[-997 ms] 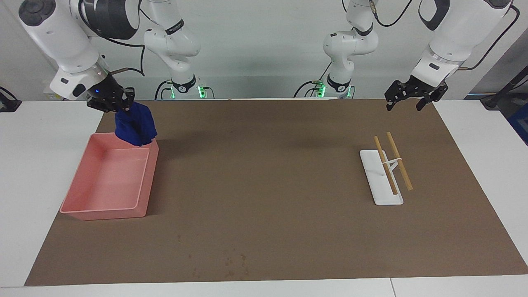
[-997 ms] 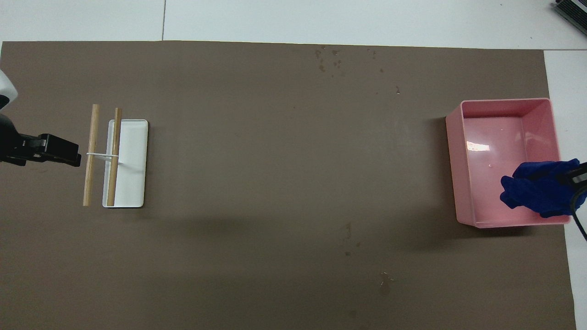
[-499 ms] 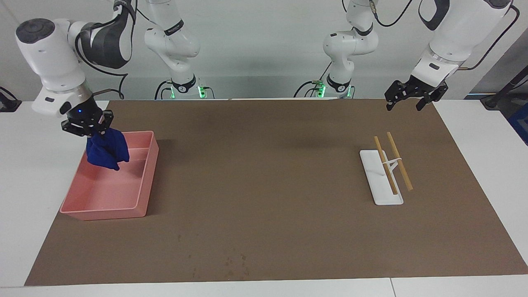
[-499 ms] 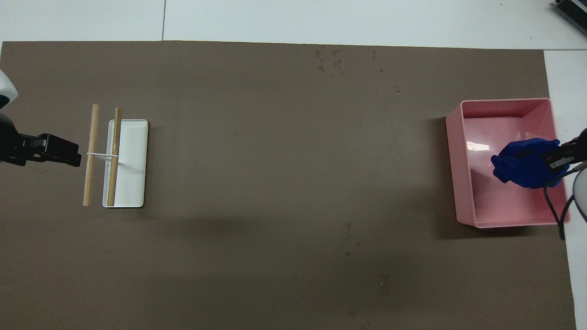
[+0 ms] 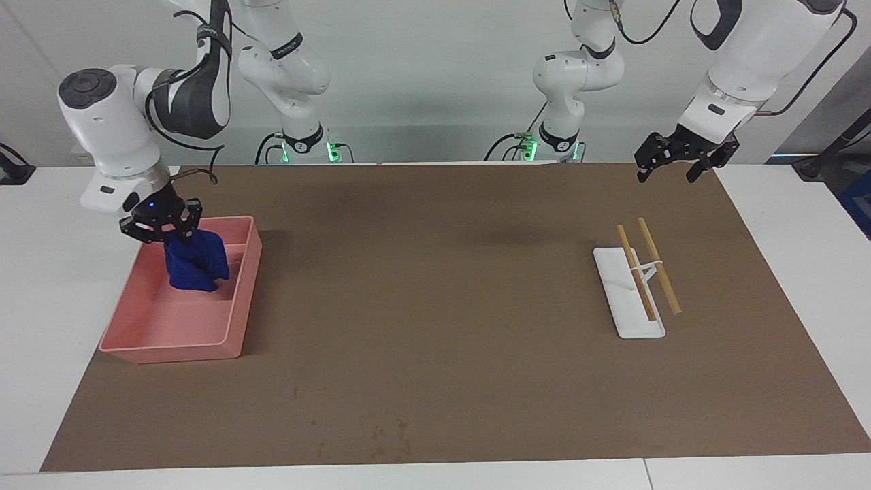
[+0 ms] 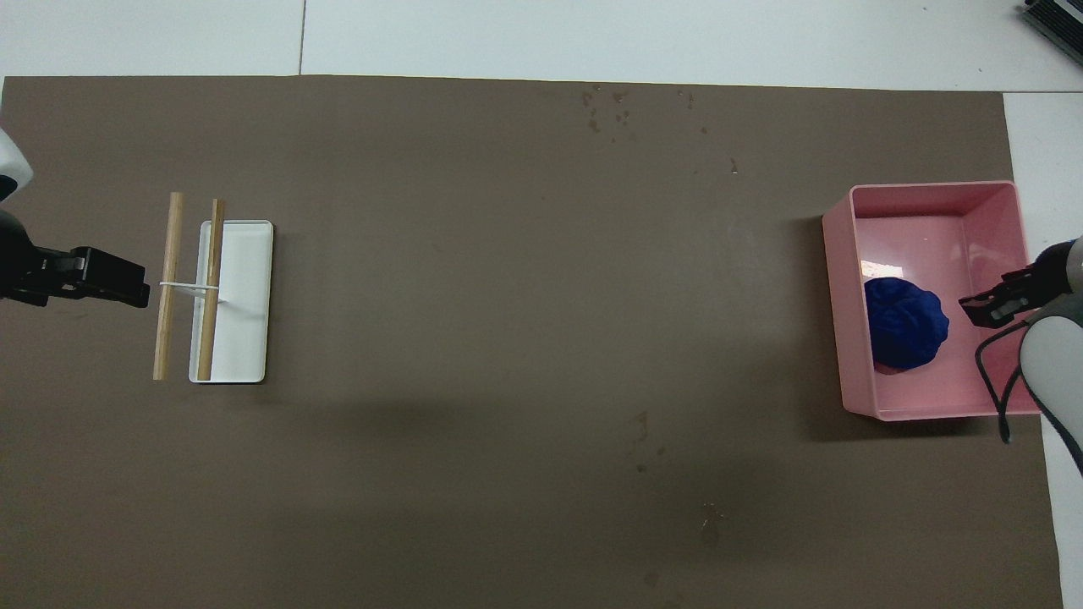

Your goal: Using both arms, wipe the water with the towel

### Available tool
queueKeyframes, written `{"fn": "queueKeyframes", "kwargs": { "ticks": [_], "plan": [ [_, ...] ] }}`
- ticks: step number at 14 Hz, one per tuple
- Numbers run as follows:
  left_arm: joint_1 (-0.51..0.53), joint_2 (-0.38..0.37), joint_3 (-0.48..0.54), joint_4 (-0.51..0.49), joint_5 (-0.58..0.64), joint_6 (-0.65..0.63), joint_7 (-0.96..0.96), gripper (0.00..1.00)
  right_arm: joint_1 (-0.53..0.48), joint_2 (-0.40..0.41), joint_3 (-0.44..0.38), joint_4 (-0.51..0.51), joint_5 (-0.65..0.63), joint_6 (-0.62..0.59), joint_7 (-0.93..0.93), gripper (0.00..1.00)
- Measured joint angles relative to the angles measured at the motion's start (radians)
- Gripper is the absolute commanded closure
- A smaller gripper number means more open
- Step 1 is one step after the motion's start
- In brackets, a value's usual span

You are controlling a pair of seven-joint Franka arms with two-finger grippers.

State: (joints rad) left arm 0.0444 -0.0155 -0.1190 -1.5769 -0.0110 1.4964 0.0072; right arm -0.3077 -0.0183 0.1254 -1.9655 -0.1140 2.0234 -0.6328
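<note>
The royal-blue towel (image 5: 196,263) (image 6: 905,324) lies as a lumpy bundle inside the pink bin (image 5: 170,350) (image 6: 931,188), in the half nearer the robots. My right gripper (image 5: 162,228) (image 6: 986,306) hovers just over the towel with its fingers spread and nothing between them. Over the middle of the mat's edge at the left arm's end, my left gripper (image 5: 670,167) (image 6: 140,293) hangs open and empty, and that arm waits. I cannot make out the water as a streak on the brown mat (image 5: 442,292) (image 6: 508,296).
A white tray (image 5: 629,306) (image 6: 250,296) bearing a rack of two wooden sticks (image 5: 659,265) (image 6: 169,279) stands toward the left arm's end. Small dark spots (image 5: 388,435) (image 6: 609,110) dot the mat's edge farthest from the robots.
My right gripper carried the towel down over the pink bin, then opened and let it go. The towel now rests in the bin. The left arm has not moved.
</note>
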Motion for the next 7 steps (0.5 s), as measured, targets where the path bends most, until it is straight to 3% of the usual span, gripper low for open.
{"fn": "queueKeyframes", "kwargs": {
  "ticks": [3, 7],
  "plan": [
    [0.000, 0.000, 0.000, 0.000, 0.000, 0.000, 0.000, 0.00, 0.001, -0.003, 0.008, 0.030, 0.000, -0.028, 0.000, 0.00],
    [0.000, 0.000, 0.000, 0.000, 0.000, 0.000, 0.000, 0.00, 0.020, -0.027, 0.023, 0.183, 0.038, -0.224, 0.022, 0.00]
  ]
}}
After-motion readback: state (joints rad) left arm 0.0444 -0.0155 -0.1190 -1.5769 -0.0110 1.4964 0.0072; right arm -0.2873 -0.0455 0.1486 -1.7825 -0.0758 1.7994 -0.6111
